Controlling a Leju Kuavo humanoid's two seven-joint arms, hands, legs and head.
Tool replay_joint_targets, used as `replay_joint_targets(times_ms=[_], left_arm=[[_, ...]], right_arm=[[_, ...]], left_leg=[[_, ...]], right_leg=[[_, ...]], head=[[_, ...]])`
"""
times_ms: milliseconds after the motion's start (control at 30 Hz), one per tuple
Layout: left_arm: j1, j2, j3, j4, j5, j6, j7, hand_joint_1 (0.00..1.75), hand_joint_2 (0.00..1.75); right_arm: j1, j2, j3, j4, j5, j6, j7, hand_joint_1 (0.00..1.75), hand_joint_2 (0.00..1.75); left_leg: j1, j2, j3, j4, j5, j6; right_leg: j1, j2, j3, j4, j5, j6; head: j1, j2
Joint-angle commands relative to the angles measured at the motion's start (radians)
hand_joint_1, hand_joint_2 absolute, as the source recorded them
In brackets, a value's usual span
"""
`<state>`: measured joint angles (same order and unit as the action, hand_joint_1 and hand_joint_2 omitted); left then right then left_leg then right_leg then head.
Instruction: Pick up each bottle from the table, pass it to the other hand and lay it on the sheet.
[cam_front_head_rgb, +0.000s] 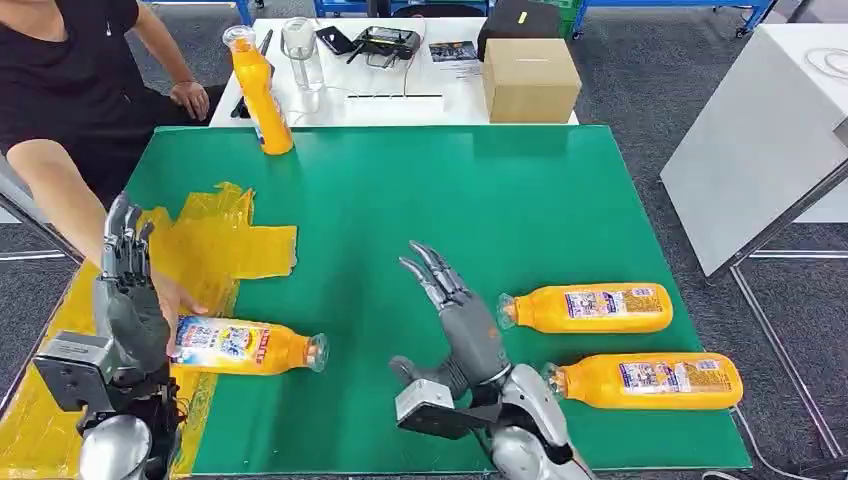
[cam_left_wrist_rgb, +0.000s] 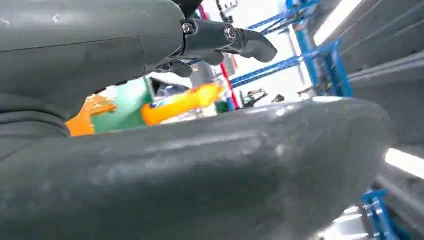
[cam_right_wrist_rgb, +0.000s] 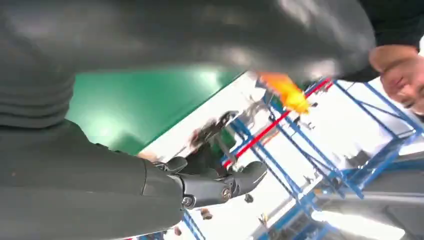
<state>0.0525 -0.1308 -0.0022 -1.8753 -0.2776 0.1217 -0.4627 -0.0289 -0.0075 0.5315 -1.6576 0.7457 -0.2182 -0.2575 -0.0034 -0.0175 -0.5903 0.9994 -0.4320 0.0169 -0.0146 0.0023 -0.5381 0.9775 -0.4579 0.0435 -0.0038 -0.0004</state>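
Cardboard box (cam_front_head_rgb: 530, 78) on white table (cam_front_head_rgb: 400, 105); clear jug (cam_front_head_rgb: 302, 52); person (cam_front_head_rgb: 70, 80) seated.

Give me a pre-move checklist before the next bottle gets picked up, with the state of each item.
1. Right hand free, fingers apart: ok.
2. Left hand free to receive: ok, it holds nothing.
3. Nearest bottle lying unobstructed beside the right hand: ok.
4. Handled bottle fully on the yellow sheet: not ok, its cap end lies on the green mat.
5. Person's hand clear of the sheet: not ok, it is behind the left hand.
6. Upright bottle within reach: cannot tell.
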Motion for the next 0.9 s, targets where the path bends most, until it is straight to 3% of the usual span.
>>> replay_joint_targets(times_ms=[33, 200, 400, 633, 733, 900], left_arm=[[0.048, -0.004, -0.049, -0.011, -0.021, 0.009, 0.001, 0.00, 0.00], [0.059, -0.008, -0.050, -0.018, -0.018, 0.000, 0.006, 0.00, 0.00], [0.156, 0.008, -0.033, -0.036, 0.026, -0.044, 0.022, 0.00, 0.00], [0.202, 0.008, 0.089, -0.032, 0.097, -0.115, -0.022, 0.00, 0.00], [0.185, 0.007, 0.097, -0.005, 0.086, -0.145, -0.013, 0.00, 0.00], [0.162, 0.031, 0.085, 0.024, 0.088, -0.146, -0.013, 0.00, 0.00]], right_arm=[[0.120, -0.107, -0.071, -0.165, 0.022, 0.009, -0.011, 0.00, 1.75], [0.148, -0.115, -0.080, -0.184, 0.068, 0.002, 0.000, 0.00, 1.75], [0.452, -0.327, -0.108, -0.390, 0.181, -0.071, 0.120, 0.00, 1.75], [0.661, -0.498, -0.186, -0.531, 0.148, -0.209, 0.280, 0.00, 1.75], [0.698, -0.454, -0.329, -0.501, 0.016, -0.141, 0.205, 0.00, 1.75], [0.733, -0.244, -0.643, -0.467, -0.061, 0.101, -0.009, 0.00, 1.75]], left_leg=[[0.002, 0.000, 0.003, 0.000, -0.003, 0.000], [0.001, 0.001, 0.000, 0.000, -0.002, 0.000], [0.001, -0.004, 0.002, -0.001, -0.003, 0.001], [-0.001, -0.001, 0.002, 0.001, -0.008, 0.003], [-0.003, -0.001, 0.000, 0.000, -0.007, 0.003], [-0.001, -0.001, 0.003, -0.002, -0.006, 0.002]], right_leg=[[0.002, -0.002, 0.005, -0.002, -0.002, -0.001], [0.002, -0.001, 0.001, -0.002, 0.000, -0.001], [0.002, -0.007, 0.005, -0.004, -0.003, 0.000], [0.000, -0.002, 0.006, -0.004, -0.004, -0.001], [-0.002, -0.002, 0.001, -0.003, -0.003, 0.000], [0.000, -0.004, 0.001, -0.006, -0.002, -0.001]], head=[[0.000, 0.000], [0.000, 0.000], [0.000, 0.000], [0.000, 0.000], [-0.001, 0.000], [0.000, 0.000]])
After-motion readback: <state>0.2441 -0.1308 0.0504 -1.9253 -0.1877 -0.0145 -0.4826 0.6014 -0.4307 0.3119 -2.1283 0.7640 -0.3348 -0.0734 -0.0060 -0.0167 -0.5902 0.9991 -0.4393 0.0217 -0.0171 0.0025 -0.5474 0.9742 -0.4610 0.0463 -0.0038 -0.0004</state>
